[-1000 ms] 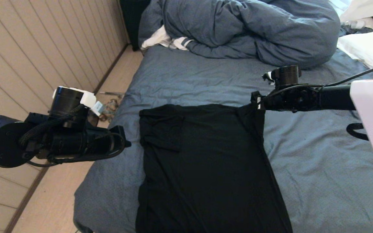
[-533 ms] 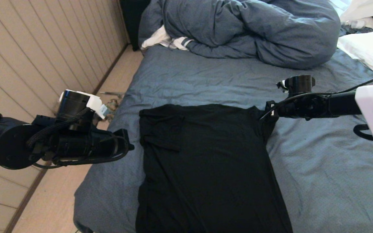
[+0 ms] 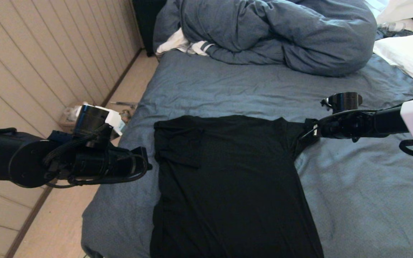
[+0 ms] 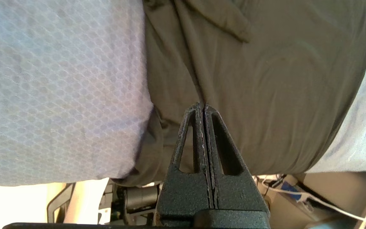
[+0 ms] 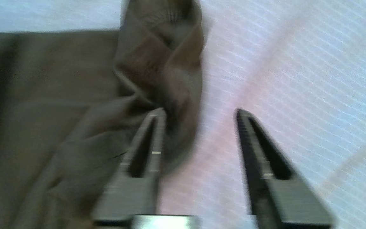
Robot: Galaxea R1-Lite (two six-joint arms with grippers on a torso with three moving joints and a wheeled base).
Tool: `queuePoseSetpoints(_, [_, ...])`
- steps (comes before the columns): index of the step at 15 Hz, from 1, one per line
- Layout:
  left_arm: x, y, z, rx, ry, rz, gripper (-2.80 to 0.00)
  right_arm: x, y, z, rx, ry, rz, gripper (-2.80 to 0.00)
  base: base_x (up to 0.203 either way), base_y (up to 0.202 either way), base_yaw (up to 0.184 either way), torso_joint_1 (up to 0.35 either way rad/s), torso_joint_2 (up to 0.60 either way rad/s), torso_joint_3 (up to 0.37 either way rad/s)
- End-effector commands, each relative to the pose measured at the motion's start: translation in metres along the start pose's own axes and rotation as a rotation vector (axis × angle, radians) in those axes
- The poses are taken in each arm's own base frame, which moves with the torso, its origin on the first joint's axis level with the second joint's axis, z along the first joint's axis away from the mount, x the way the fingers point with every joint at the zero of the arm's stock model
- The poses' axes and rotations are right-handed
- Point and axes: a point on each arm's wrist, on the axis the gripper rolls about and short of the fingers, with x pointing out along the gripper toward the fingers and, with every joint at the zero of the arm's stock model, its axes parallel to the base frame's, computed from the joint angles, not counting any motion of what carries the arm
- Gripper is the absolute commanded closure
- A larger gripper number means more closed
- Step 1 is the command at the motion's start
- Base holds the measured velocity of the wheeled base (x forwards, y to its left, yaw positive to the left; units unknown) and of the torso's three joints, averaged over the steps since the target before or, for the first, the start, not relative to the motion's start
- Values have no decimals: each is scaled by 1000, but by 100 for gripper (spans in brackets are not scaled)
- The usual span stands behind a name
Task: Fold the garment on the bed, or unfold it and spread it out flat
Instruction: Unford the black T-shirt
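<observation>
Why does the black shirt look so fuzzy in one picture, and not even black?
Right wrist view: the right gripper and the garment are smeared with motion blur, and the shirt looks washed-out brown. Left wrist view: sharper, the left gripper crisp, the shirt greyish. Head view: the garment is so dark its folds barely show.

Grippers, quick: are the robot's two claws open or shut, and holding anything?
Left gripper: shut, empty, above the thin black T-shirt.
Right gripper: open, holding nothing, at the shirt's sleeve.
</observation>
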Motion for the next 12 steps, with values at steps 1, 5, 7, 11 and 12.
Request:
queuePoseSetpoints(1, [3, 0, -1, -3, 9, 3, 0, -6, -7, 1, 7, -2, -11, -280, 0, 0, 0, 0, 0, 0])
queuePoseSetpoints(5, [3, 0, -2, -3, 10, 3, 0, -22, -13, 6, 22, -61, -12, -280, 0, 0, 0, 0, 0, 0])
queuePoseSetpoints(7, [3, -1, -2, -9, 9, 1, 0, -37, -16, 20, 46, -104, 18, -280, 0, 0, 0, 0, 0, 0])
queuePoseSetpoints(11, [3, -1, -2, -13, 9, 0, 0, -50, 3, 27, 65, -126, 90, 0, 0, 0, 0, 0, 0, 0])
queuePoseSetpoints(12, [3, -2, -2, -12, 10, -2, 0, -51, 17, 25, 51, -120, 115, 0, 0, 0, 0, 0, 0, 0])
